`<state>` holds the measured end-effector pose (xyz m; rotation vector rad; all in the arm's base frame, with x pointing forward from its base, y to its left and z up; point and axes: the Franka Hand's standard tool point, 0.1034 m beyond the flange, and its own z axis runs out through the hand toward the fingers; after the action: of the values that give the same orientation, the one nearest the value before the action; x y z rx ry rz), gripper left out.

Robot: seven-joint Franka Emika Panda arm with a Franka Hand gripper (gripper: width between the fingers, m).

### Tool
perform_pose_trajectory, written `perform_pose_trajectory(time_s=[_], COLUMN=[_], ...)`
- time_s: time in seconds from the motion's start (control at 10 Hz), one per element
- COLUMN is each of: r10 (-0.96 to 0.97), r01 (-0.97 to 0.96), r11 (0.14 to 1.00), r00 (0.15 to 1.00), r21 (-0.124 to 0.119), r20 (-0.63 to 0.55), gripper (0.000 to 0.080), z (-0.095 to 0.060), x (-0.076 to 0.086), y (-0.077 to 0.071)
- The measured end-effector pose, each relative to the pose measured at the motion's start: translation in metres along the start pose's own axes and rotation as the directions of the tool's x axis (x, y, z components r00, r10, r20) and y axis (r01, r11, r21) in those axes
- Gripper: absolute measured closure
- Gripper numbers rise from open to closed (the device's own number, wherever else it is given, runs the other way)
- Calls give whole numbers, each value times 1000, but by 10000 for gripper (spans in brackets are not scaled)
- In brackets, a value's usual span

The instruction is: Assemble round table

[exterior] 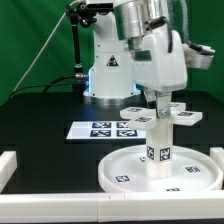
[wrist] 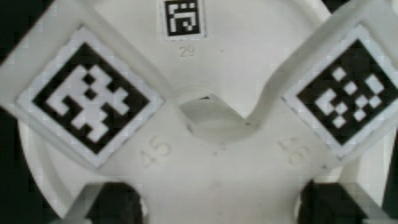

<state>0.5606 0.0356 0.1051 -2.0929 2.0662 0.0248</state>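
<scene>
Round table parts sit stacked near the front of the black table [exterior: 40,110]: I see the disc [exterior: 120,170] lying flat, rim up, with the leg [exterior: 158,140] standing upright on its hub. On top of the leg sits the foot [exterior: 160,113], its cross arms spread level and tagged.

My gripper [exterior: 161,100] comes straight down on the foot's middle. In the wrist view the foot [wrist: 196,120] fills the picture, two tagged arms splaying out, and the fingers [wrist: 103,203] flank it at the edge. The jaws look narrowly set around the foot's centre, gripping it as far as I can judge.

Behind the stack the marker board [exterior: 100,129] lies flat. White rails [exterior: 8,165] edge the table at both sides.
</scene>
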Motion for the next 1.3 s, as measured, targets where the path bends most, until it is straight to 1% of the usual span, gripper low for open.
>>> perform_pose_trajectory(time_s=[0.1,0.2,0.4,0.5,0.7,0.8,0.9,1.0,1.1,1.3], r10=[98,198,373,451,472,444,422,425,402,347], r01=[-98,-198,-373,-452,-473,-445,-423,-428,-405,-350], r11=[995,980,928,892,881,895,906,903,913,936], r00=[995,980,928,892,881,896,906,903,913,935], r21=[1,7,17,16,17,17,24,37,43,43], r20=[2,7,16,16,22,23,39,64,71,66], gripper=[363,363,363,363,360,360,209,162,153,153], z=[0,1,1,1,1,0,-8,-20,-25,-22], x=[-2,-2,-3,-4,-4,-5,-5,-8,-9,-10], y=[0,0,-1,-1,-1,-1,-4,-6,-7,-6])
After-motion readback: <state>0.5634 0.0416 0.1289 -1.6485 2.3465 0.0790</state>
